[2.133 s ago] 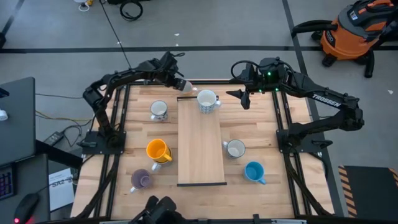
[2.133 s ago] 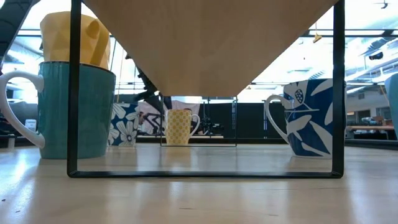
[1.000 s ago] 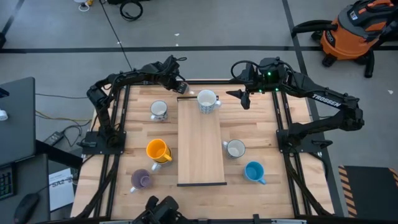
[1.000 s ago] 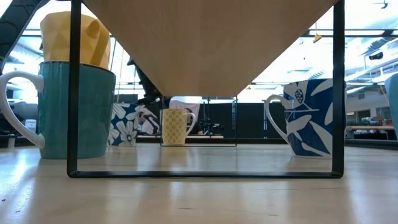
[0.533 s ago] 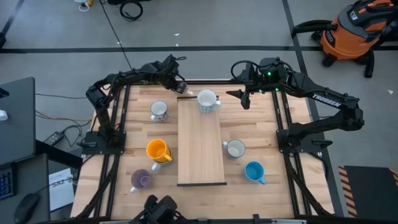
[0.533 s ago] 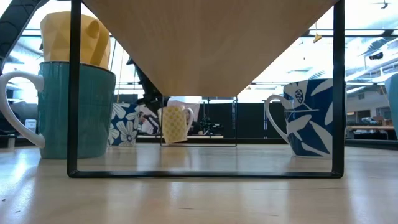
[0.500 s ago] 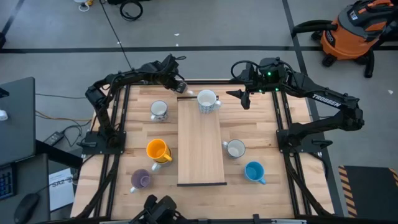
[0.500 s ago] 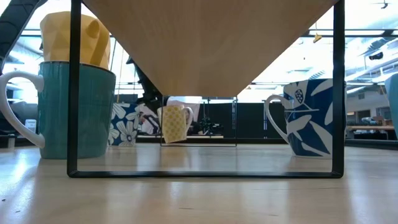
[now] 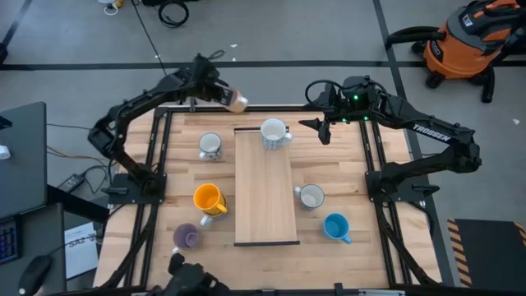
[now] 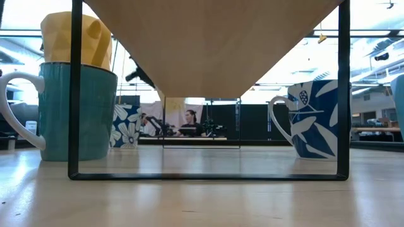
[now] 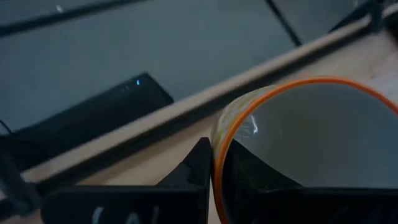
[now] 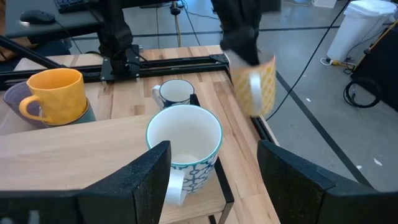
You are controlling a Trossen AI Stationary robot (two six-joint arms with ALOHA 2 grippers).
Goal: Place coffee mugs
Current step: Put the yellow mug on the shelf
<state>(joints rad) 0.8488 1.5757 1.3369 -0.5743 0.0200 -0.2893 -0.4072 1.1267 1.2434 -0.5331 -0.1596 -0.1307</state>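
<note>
Eight mugs in view: seven on the wooden table [image 9: 345, 177] and shelf, one in the air.
Purple mug [image 9: 186, 238]: near left corner of the table, upright, handle toward the near left.
Bright blue mug [image 9: 335, 226]: near right, upright, beside the near end of the raised wooden shelf [image 9: 265, 197].
Yellow-orange mug [image 9: 207, 199]: left of the shelf, farther than the purple one; in the right wrist view it sits stacked in another mug.
White mug, right [image 9: 311, 196]: just right of the shelf, upright, about level with the yellow-orange mug.
White mug, left [image 9: 210, 145]: far left part of the table, dark blue and white pattern on its wall, upright.
White mug on shelf [image 9: 274, 132]: far end of the shelf top, blue pattern outside, white inside, upright, handle to the right.
Held mug [image 9: 237, 102]: pale yellow patterned wall, orange rim, white inside; tilted, lifted above the far left edge of the table.
Left gripper [image 9: 220, 94]: past the far left edge, fingers closed on the held mug; in the left wrist view one dark finger lies outside the wall and the other inside the rim.
Right gripper [image 9: 316, 126]: over the far right part of the table, just right of the mug on the shelf, fingers spread wide, holding nothing.
Person [image 10: 190, 123]: seated in the room beyond the table.
</note>
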